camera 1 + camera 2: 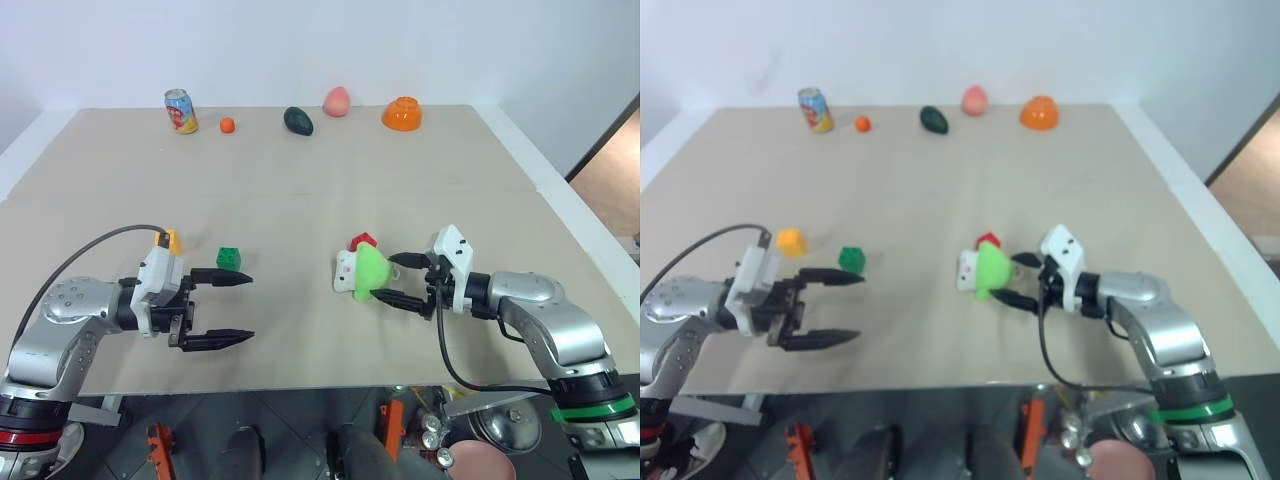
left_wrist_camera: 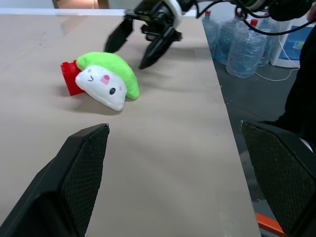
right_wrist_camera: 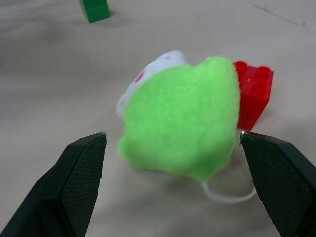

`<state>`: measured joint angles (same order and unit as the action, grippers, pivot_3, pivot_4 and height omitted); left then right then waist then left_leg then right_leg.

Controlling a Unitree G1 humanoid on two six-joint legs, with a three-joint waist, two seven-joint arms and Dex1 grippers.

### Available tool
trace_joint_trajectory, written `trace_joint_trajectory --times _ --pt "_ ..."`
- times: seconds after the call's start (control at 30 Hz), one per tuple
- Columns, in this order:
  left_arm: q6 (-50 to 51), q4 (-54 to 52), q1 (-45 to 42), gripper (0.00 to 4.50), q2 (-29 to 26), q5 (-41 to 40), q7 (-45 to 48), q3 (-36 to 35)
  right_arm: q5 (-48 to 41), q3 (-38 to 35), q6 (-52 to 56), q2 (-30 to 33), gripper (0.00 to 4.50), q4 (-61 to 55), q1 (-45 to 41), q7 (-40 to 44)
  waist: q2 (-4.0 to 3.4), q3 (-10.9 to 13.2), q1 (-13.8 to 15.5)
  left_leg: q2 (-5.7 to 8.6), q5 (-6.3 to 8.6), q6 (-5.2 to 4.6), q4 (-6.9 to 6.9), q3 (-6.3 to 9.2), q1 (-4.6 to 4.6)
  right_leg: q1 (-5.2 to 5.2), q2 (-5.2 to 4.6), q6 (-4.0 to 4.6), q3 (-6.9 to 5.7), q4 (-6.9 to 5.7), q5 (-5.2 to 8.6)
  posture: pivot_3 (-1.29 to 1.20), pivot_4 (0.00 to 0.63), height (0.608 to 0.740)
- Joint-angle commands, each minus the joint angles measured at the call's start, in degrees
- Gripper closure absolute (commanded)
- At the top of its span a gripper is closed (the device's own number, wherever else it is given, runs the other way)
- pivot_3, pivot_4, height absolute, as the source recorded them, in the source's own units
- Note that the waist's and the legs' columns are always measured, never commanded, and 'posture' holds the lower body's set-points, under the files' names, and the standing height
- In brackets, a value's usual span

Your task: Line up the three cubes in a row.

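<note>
The green cube (image 1: pixel 229 258) sits on the table just beyond the far finger of my left gripper (image 1: pixel 245 308), which is open and empty. The yellow-orange cube (image 1: pixel 790 240) lies to the left of the green one, behind that gripper's wrist. The red cube (image 1: pixel 362 241) rests against the far side of a light-green plush toy (image 1: pixel 362 272) near the table's middle. My right gripper (image 1: pixel 390 278) is open, its fingertips right at the toy's right edge. The right wrist view has the toy (image 3: pixel 177 118) between the fingers, with the red cube (image 3: pixel 254 94) behind it.
Along the table's far edge stand a soda can (image 1: pixel 181 111), a small orange ball (image 1: pixel 227 125), a dark avocado (image 1: pixel 298 121), a peach (image 1: pixel 337 101) and an orange bowl (image 1: pixel 402 114). The table's front edge runs just below both grippers.
</note>
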<state>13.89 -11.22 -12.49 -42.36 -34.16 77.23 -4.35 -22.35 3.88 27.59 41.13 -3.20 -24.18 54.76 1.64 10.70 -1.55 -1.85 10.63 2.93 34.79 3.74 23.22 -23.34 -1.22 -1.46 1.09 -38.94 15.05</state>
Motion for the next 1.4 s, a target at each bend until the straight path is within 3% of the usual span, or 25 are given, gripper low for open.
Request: trace_joint_trajectory --times 0.03,0.27,0.3,0.7,1.1,1.3,1.4 --pt "-1.53 -0.75 -1.06 0.11 0.45 0.75 -0.43 0.40 0.88 0.37 -2.20 -0.67 0.00 1.63 -2.38 2.04 0.00 0.00 0.01 0.00 0.00 0.00 0.00 0.00 0.01 0.00 0.00 0.00 0.00 0.00 0.00 0.00 0.150 0.738" --pt "-2.51 -0.75 -1.57 0.11 1.68 1.60 -1.52 0.80 1.31 2.17 -3.39 -2.38 0.00 1.07 -1.78 4.69 0.00 0.00 -0.01 0.00 0.00 0.00 0.01 0.01 -0.01 0.00 0.00 -0.01 0.00 -0.01 -0.01 0.00 0.150 0.738" --pt "-2.70 -0.58 -1.66 0.00 1.69 1.82 -1.51 0.95 1.33 2.30 -3.60 -2.55 0.57 0.88 -1.53 4.92 0.00 0.00 0.00 -0.01 0.00 -0.01 0.02 0.01 -0.01 0.00 0.01 0.00 0.00 -0.02 -0.02 0.00 0.150 0.738" --pt "-4.50 4.67 -11.10 0.00 6.03 4.50 -2.57 4.72 0.34 2.04 -3.23 -4.75 4.48 -0.92 0.40 5.22 0.00 0.00 0.03 0.00 0.00 0.00 0.21 0.01 0.01 0.06 0.03 -0.08 0.01 -0.03 -0.11 0.00 0.150 0.738" --pt "-3.54 6.65 -17.78 0.00 11.16 5.00 -2.09 9.26 -0.23 -1.23 1.52 -2.48 4.48 -4.93 3.44 1.99 0.00 0.00 0.03 0.00 0.00 -0.01 0.28 0.02 0.03 0.08 0.05 -0.13 0.04 -0.05 -0.15 0.00 0.150 0.738" --pt "-4.64 8.41 -19.19 0.00 12.91 8.04 -2.21 12.71 -2.22 -16.41 0.35 7.23 4.48 2.26 1.59 0.52 -0.11 0.08 0.32 0.13 0.01 -0.02 0.60 -0.03 0.19 0.10 -0.06 -0.35 0.09 -0.04 -0.24 0.00 0.150 0.738" --pt "-6.00 9.28 -19.15 0.00 13.43 10.32 -2.61 14.16 1.35 -19.14 -3.82 8.95 4.48 9.01 -1.20 -3.80 -0.09 0.07 0.23 0.14 0.00 -0.03 0.71 -0.21 0.13 0.12 -0.07 -0.44 0.27 -0.04 -0.37 0.00 0.150 0.738"
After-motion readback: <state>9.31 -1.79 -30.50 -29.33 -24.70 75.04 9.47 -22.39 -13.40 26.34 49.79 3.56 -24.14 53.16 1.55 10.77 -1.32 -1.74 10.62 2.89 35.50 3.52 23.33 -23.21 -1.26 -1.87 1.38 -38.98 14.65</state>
